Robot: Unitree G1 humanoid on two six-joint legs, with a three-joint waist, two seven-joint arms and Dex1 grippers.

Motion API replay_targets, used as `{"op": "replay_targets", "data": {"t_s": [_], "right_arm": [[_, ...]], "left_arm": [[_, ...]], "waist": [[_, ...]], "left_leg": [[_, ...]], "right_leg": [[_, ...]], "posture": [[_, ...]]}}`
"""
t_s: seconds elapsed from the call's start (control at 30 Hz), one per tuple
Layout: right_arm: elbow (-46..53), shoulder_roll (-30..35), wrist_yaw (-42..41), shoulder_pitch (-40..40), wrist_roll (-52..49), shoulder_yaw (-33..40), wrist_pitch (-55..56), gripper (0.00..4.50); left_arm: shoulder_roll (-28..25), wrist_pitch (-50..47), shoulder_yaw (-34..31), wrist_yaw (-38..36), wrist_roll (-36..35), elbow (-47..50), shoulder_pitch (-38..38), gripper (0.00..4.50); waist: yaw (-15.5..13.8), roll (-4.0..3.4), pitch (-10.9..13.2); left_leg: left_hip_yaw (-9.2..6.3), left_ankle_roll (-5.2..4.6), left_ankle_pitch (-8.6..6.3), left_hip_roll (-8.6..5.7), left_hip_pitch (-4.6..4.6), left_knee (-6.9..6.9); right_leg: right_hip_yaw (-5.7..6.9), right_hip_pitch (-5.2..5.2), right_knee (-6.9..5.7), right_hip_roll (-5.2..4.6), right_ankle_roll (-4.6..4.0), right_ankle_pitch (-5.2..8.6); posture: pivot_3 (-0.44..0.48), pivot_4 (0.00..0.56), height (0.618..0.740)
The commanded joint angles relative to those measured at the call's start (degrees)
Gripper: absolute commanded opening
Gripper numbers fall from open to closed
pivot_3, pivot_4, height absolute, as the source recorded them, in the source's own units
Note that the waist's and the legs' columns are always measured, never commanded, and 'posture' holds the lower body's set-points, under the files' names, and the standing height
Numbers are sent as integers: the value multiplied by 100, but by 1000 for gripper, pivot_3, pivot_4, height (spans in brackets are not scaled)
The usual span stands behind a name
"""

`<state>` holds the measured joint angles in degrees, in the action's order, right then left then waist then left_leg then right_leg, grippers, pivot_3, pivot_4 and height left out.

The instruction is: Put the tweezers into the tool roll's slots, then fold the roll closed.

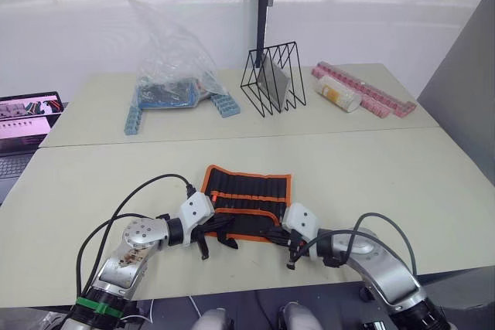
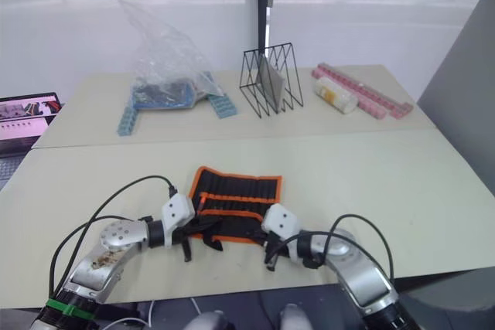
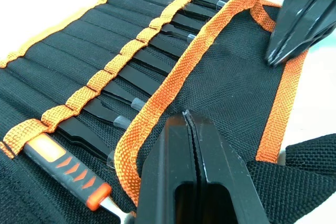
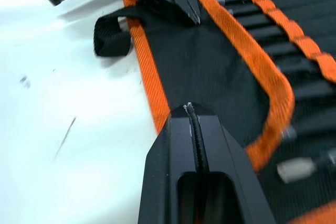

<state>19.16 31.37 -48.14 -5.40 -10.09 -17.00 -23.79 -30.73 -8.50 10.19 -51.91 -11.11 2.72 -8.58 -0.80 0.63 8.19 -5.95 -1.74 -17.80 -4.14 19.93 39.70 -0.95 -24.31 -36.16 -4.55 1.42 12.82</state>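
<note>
My left tool (image 3: 193, 129) is pinched tight with nothing between its fingers, tip resting on the tool roll's (image 1: 247, 200) near flap; my right tool (image 4: 191, 116) is likewise closed and empty, at that flap's orange-piped edge; just beyond both, the tweezers (image 3: 134, 95) sit tucked in the slots (image 3: 79, 59) under the orange stripe; the roll lies open on the counter (image 1: 371, 168); well past it stand a clear bag (image 1: 170, 67) and wire rack (image 1: 272, 79).

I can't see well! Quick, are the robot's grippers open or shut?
Left gripper: shut, over the black fabric tool roll.
Right gripper: shut, holding nothing.
</note>
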Motion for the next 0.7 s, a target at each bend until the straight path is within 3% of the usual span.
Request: {"op": "replay_targets", "data": {"t_s": [0.03,0.2,0.37,0.57,0.7], "right_arm": [[106,232,-1,237,-56,157,-262,0],[219,172,105,228,-113,176,-283,0],[572,0,145,166,-554,478,-377,0],[1191,-202,380,245,-1634,1329,-1085,0],[1412,-83,564,456,-2151,1896,-1520,0]], "left_arm": [[-41,7,-7,46,134,-178,-10,30],[-69,154,-2,28,178,-199,-34,30],[-232,-69,-271,-65,-160,457,-58,30],[-606,-667,-895,-203,-926,1503,208,30],[-898,-938,-1520,-332,-1505,2073,792,30]], "waist": [[3,0,0],[5,0,0],[17,1,1],[17,2,3],[20,1,4]], "left_leg": [[0,-1,0,0,-3,0],[0,0,0,1,-8,0],[0,0,0,2,-3,0],[0,1,0,4,33,0],[1,-3,-2,5,34,-11]], "right_leg": [[0,3,1,0,0,0],[0,7,0,1,0,0],[-2,-1,-1,2,0,0],[-7,-39,-1,0,0,0],[-12,-44,9,-1,1,0]], "posture": [[0,150,724],[0,150,724],[0,150,724],[0,150,724],[0,150,724]]}}
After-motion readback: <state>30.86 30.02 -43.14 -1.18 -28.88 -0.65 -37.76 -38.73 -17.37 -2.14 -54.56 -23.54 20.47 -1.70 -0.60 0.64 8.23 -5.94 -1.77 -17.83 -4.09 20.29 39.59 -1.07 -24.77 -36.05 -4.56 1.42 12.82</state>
